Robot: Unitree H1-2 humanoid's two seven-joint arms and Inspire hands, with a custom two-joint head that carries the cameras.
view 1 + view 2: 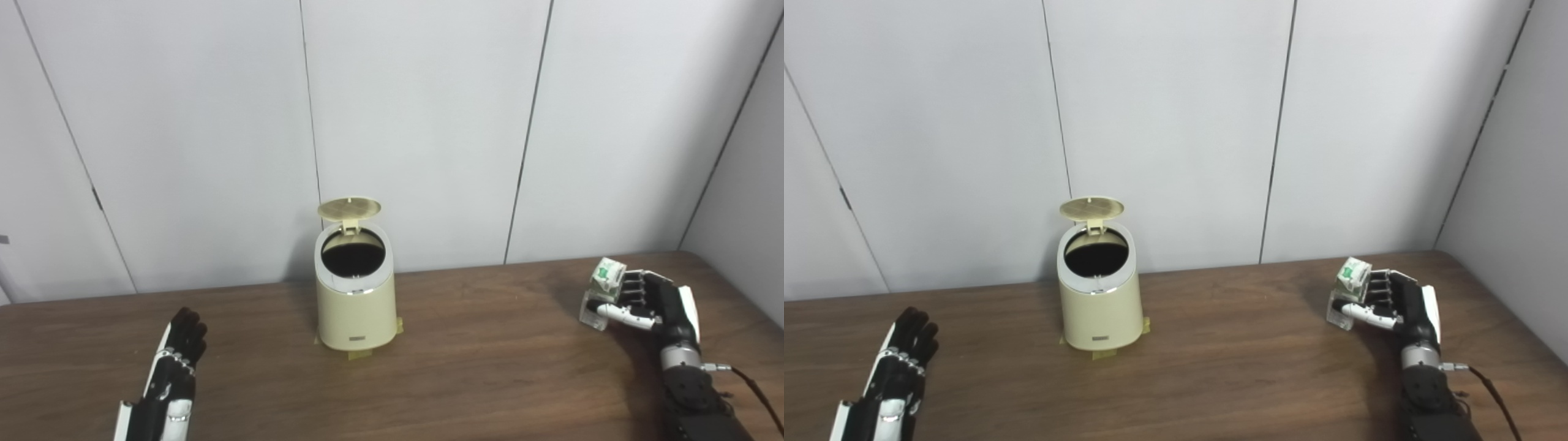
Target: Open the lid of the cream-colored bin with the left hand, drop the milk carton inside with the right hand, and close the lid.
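- Your right robot hand [643, 297] already grips the milk carton [606, 277] at the far right of the counter [490, 367].
- The carton looks light and crushable; hold its sides gently.
- Your left robot hand [174, 367] rests released, near left.
- The cream-colored bin [355, 300] stands centre, lid [349, 208] up.

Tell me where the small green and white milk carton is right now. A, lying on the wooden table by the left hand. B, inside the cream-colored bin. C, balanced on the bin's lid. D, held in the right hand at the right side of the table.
D: the right hand has its fingers closed on the green and white milk carton, far from the open cream-colored bin.
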